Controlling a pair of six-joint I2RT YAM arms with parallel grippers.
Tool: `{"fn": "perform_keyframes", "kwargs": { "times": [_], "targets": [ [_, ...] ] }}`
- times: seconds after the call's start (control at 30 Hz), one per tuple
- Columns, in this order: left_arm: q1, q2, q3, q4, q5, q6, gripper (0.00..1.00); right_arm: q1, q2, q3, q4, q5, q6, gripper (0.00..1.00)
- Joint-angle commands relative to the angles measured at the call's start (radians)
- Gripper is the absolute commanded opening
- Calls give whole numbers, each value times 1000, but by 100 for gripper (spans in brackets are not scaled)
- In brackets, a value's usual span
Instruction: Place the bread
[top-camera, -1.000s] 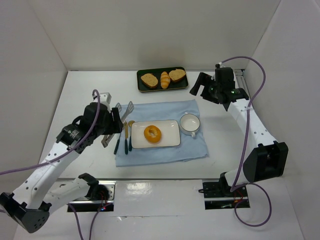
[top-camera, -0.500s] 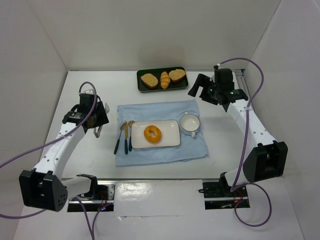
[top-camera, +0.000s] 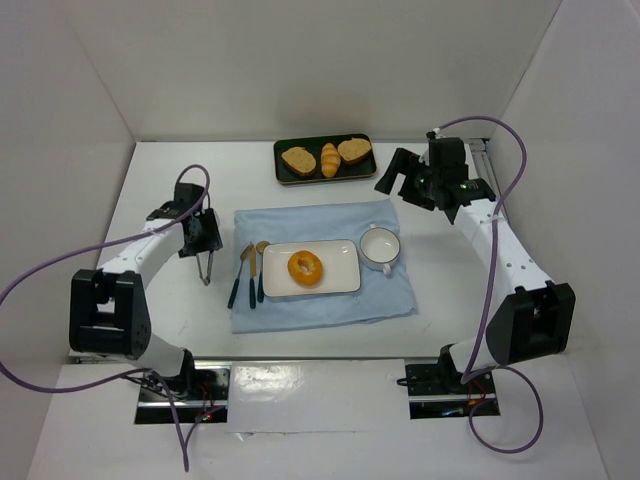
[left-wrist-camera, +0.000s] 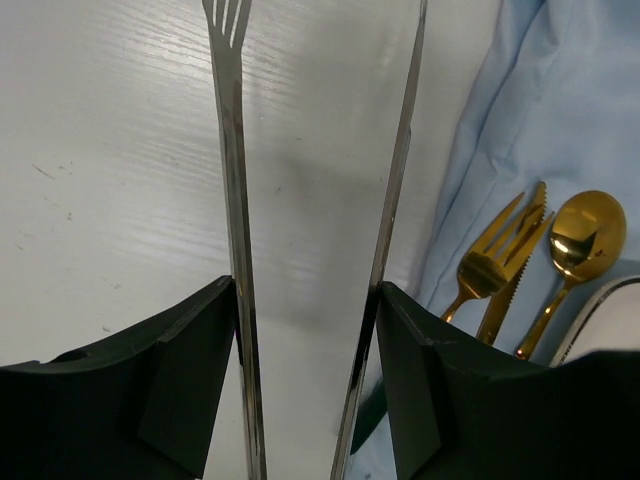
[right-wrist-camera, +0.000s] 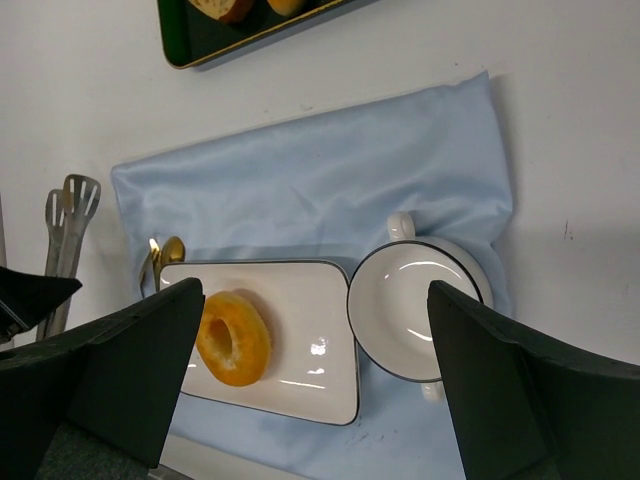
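Bread (top-camera: 305, 267): lay ring-flat on the white rectangular plate (top-camera: 340, 278), apparently already placed. Pinched the metal tongs (top-camera: 205, 262) between the left fingers (left-wrist-camera: 180, 380), off the blue cloth (top-camera: 330, 225), probably for parking them. Held the right fingers (right-wrist-camera: 120, 370) spread wide, empty.

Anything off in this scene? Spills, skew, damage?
Nothing spilled or broken. The bread sits flat on the plate. Minor only: the cloth lies slightly skewed, and the cutlery is bunched and overlapping at its left edge. The left gripper holds tongs over bare table.
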Motion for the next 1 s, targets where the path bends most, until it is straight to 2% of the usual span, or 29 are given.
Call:
{"fn": "perform_keyframes", "kwargs": {
  "times": [0.0, 0.67, 0.83, 0.97],
  "targets": [
    [24, 35, 24, 50, 14, 33, 68, 8, -23, 21, 44, -8, -3, 100],
    [35, 312, 124, 50, -17, 52, 68, 8, 16, 61, 35, -18, -12, 100],
    [35, 348, 154, 18, -29, 52, 85, -2, 25, 61, 35, -18, -12, 100],
    [35, 358, 173, -5, -63, 52, 91, -2, 34, 70, 44, -18, -12, 100]
  ]
}}
